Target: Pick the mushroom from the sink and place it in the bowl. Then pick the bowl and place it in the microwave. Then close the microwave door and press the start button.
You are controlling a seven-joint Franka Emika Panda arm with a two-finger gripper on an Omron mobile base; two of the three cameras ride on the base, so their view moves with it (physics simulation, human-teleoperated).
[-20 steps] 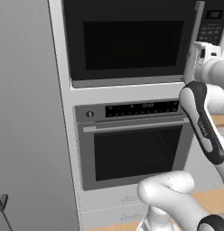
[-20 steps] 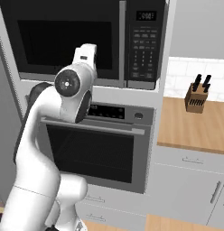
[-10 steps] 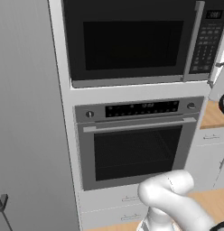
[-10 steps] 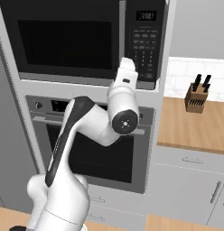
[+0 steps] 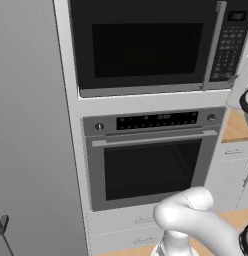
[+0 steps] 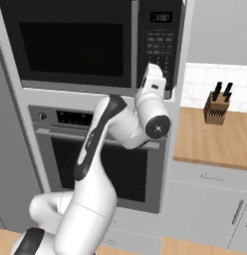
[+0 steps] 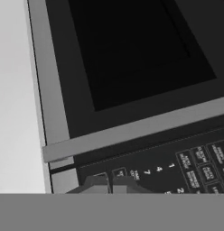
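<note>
The microwave (image 5: 146,45) is built in above a wall oven, and the microwave door (image 5: 146,50) is shut flush in its grey steel frame. My gripper (image 7: 109,185) is shut, with its fingertips (image 7: 93,184) together and nothing between them, close to the keypad (image 7: 190,167). From the right base view, the hand (image 6: 154,82) is raised in front of the lower end of the keypad strip (image 6: 158,45), right of the microwave door (image 6: 70,42). The mushroom, the bowl and the sink are out of view.
The wall oven (image 6: 110,164) with knobs and a bar handle sits under the microwave. To the right, a wooden counter (image 6: 210,144) carries a knife block (image 6: 216,107), with grey drawers below. A tall grey panel (image 5: 31,125) stands at the left.
The arm has swung right, from in front of the microwave door to the keypad strip. The gripper has gone from open to shut.
</note>
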